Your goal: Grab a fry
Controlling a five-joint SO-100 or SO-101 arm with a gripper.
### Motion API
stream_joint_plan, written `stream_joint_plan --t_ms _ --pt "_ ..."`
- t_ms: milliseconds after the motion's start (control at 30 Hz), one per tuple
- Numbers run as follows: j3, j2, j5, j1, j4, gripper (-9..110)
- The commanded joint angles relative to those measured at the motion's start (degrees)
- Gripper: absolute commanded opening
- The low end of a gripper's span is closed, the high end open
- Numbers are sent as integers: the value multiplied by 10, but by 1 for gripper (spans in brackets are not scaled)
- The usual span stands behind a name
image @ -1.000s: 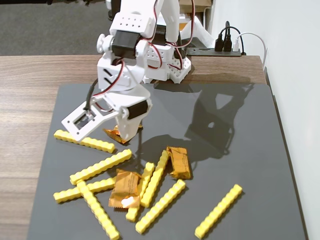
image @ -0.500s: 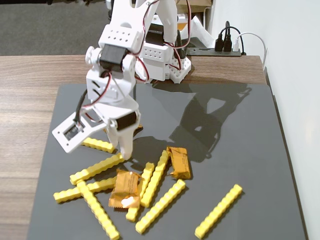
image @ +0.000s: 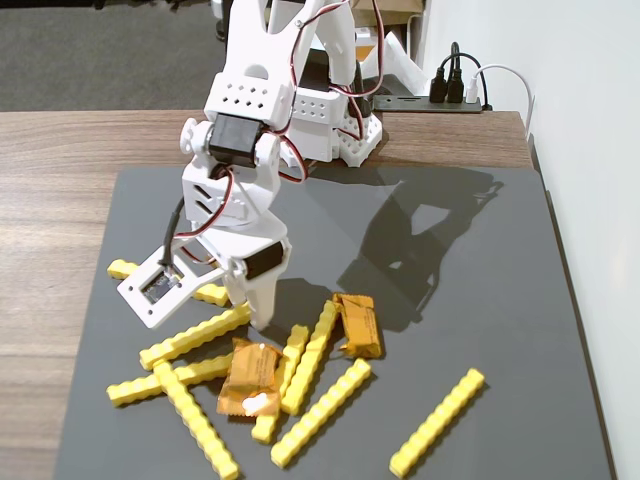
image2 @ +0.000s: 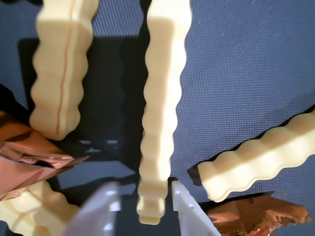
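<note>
Down at the gripper [image2: 146, 209], in the wrist view: jaws parted narrowly, one finger either side of the near end of the fry [image2: 160, 108], a thin dark gap on each side, not yet pinching. Nothing held. Close slowly and evenly so that both fingers [image2: 189, 214] meet the wavy flanks together; otherwise expect the bar to twist or squirt out forward. Better to slide a little farther along the fry before closing, since only its last few bumps sit between the jaws and a grip that near the tip would probably let it droop or slip.

Just left of it in that view, a second fry [image2: 61, 64], lying almost parallel, close but apart. Take care not to catch it with the left finger. To the right, another fry [image2: 261, 157] angled in, its end near the right finger. Beside both fingers, crinkled foil packets [image2: 29, 157], close enough to snag; avoid dragging them.

From the fixed view: gripper [image: 258, 318] low on the dark mat [image: 450, 280], at the upper edge of the pile of yellow bars. Cannot say for certain which bar of the pile is the one between the jaws. Lift straight up once pinched, since several bars overlap below and a sideways pull would likely scatter them. For a cleaner alternative, note the lone fry [image: 437, 422] well apart at lower right.
</note>
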Motion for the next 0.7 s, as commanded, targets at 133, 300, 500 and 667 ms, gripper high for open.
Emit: stream_joint_plan --t_ms 133,300,500,667 --pt "-22 -1 -4 -3 -8 1" --pt "-22 14 -18 3 14 1" --pt "-15 73 -58 15 82 1" --pt "-1 135 -116 25 136 1"
